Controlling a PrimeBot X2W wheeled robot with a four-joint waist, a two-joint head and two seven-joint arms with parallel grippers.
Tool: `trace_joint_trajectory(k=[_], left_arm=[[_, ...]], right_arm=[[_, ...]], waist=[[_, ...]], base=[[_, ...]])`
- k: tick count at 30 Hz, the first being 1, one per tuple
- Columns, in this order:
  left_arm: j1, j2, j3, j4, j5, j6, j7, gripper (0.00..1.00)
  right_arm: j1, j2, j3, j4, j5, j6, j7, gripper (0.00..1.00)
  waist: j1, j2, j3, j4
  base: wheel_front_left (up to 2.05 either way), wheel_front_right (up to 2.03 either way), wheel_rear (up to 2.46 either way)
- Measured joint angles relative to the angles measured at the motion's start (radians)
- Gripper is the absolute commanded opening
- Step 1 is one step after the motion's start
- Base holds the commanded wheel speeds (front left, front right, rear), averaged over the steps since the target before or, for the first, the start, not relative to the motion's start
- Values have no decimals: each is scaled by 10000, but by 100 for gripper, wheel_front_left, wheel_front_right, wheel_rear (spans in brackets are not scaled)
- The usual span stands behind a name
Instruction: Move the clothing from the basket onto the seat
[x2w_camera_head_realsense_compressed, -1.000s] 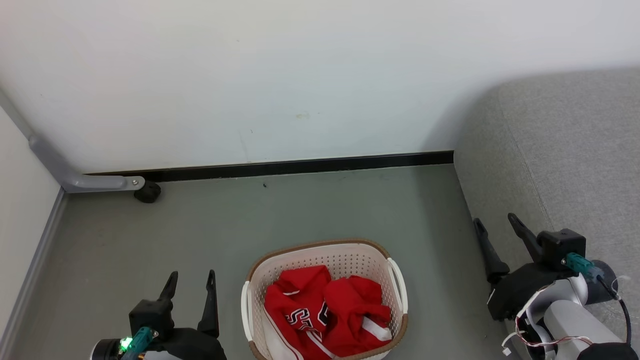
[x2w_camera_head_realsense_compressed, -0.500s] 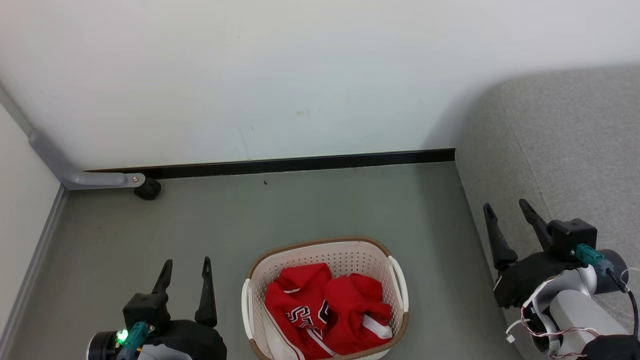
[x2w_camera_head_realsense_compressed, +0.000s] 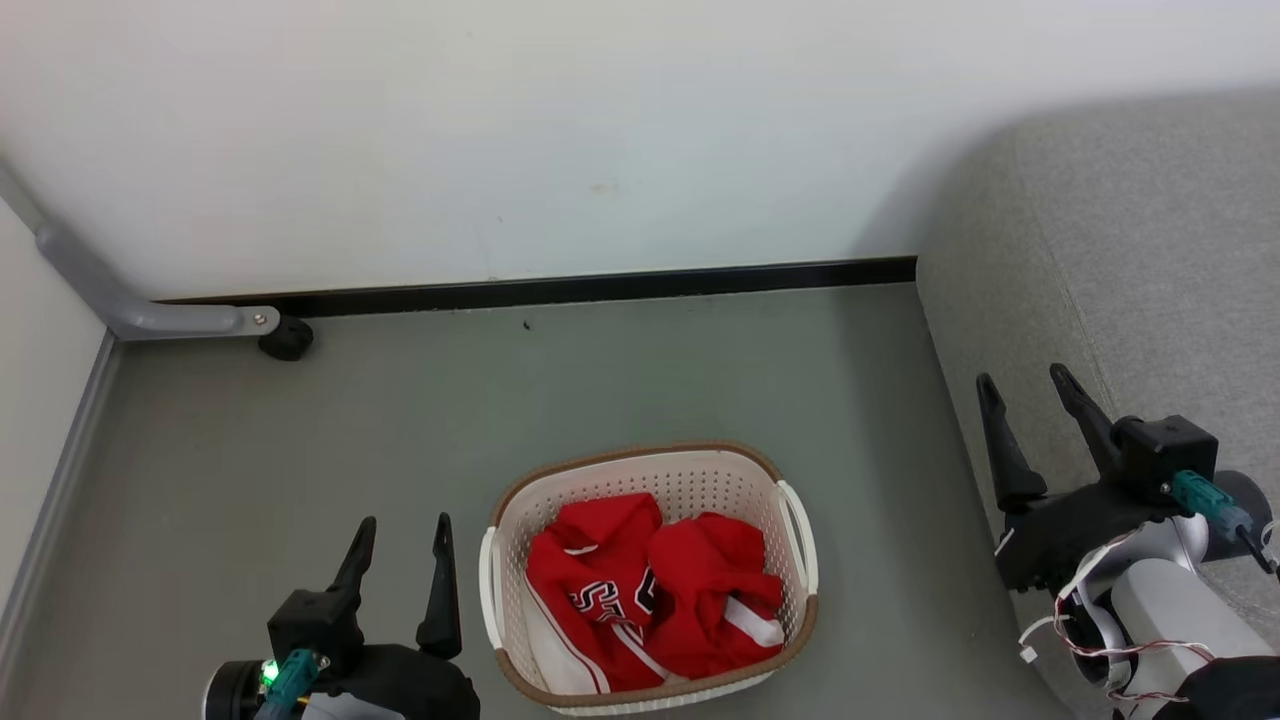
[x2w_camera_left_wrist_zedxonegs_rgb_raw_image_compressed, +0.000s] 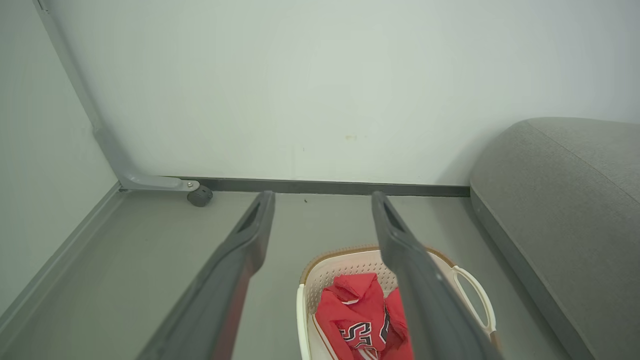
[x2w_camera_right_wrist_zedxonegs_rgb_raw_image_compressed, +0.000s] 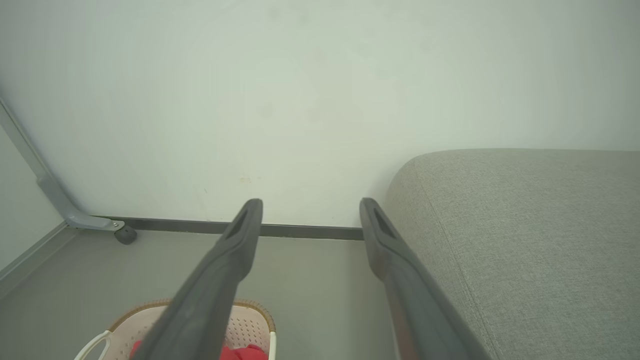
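The cream basket (x2w_camera_head_realsense_compressed: 795, 545) with a brown rim stands on the grey floor, low in the head view. Inside lies the red clothing (x2w_camera_head_realsense_compressed: 650, 595), crumpled, with black-and-white lettering and white stripes showing. My left gripper (x2w_camera_head_realsense_compressed: 403, 530) is open and empty, just left of the basket. Over by the edge of the grey seat (x2w_camera_head_realsense_compressed: 1150, 260), my right gripper (x2w_camera_head_realsense_compressed: 1027, 382) is open and holds nothing. In the left wrist view the basket (x2w_camera_left_wrist_zedxonegs_rgb_raw_image_compressed: 467, 287) and clothing (x2w_camera_left_wrist_zedxonegs_rgb_raw_image_compressed: 357, 312) sit between and below the fingers (x2w_camera_left_wrist_zedxonegs_rgb_raw_image_compressed: 245, 250). The right wrist view has the seat (x2w_camera_right_wrist_zedxonegs_rgb_raw_image_compressed: 525, 240) at right and the basket (x2w_camera_right_wrist_zedxonegs_rgb_raw_image_compressed: 245, 325) at the bottom.
A white wall with a black baseboard (x2w_camera_head_realsense_compressed: 600, 288) closes the far side. A grey metal leg with a black caster (x2w_camera_head_realsense_compressed: 285, 340) stands at the back left corner. Bare floor (x2w_camera_head_realsense_compressed: 620, 380) lies between the basket and the wall.
The head view has shifted, so wall, floor and basket sit higher in it now. The right gripper has risen along the seat's edge. Both grippers stay open; the clothing lies as before.
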Motion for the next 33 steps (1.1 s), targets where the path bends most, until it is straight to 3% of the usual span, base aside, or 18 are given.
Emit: trace_joint_trajectory(k=[16,30,33], left_arm=[[-838,-472,-280,-259,56,-529,0,100],[-2849,-579,-1241,343,4,-1137,-2,100],[-3563,-587,-1802,639,-443,-1126,-2,100]], right_arm=[[-1121,-142,-336,-1503,-495,19,-4,100],[-2270,-324,-570,-2504,-832,92,-6,100],[-2594,-326,-570,-2815,-984,107,-15,100]], waist=[[1,0,1862,-63],[2,1,3846,-306],[2,1,4427,-387]], base=[[0,0,0],[0,0,0],[0,0,0]])
